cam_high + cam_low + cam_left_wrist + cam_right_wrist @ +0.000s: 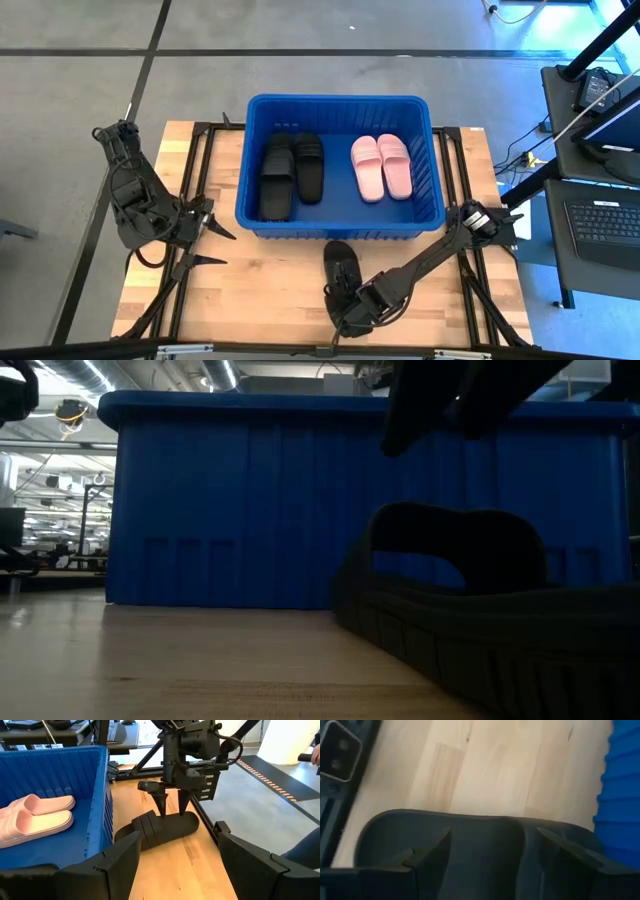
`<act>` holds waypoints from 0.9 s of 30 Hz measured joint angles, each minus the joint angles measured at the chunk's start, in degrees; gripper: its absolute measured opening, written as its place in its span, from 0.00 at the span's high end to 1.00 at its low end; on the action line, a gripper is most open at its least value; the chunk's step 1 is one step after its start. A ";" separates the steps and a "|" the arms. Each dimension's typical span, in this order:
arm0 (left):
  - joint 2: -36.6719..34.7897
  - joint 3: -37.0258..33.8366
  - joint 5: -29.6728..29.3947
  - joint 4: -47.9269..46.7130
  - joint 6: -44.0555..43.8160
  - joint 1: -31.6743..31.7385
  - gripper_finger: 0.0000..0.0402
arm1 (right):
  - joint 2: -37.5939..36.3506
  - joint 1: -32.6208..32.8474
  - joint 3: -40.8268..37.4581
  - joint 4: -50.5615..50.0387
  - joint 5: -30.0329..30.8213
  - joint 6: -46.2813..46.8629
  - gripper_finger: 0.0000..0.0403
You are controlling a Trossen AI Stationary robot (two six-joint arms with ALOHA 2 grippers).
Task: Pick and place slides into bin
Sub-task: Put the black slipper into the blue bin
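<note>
The blue bin (340, 225) stands at the table's far middle. Two black slides (292, 170) and two pink slides (381, 165) lie flat on its floor. One more black slide (339, 266) lies sole down on the table just in front of the bin's near wall, and it also shows in the left wrist view (162, 827). My right gripper (173, 812) is open and points down over that slide's near end. My left gripper (208, 242) is open and empty at the table's left. My right gripper's fingertips (163, 812) come down from above onto the footbed (485, 845) at the near end of the black slide on the table. I cannot tell whether they touch it. The slide lies flat on the table.
Black frame rails (195, 190) run along the table's left and right sides. Bare wood (250, 280) lies between the bin and the near edge. A desk with a keyboard (605, 220) stands beyond the table's right edge.
</note>
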 joint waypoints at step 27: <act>0.02 0.00 -0.15 -0.16 -0.17 0.02 0.35 | 6.03 -1.63 -0.11 -5.51 11.09 11.70 0.29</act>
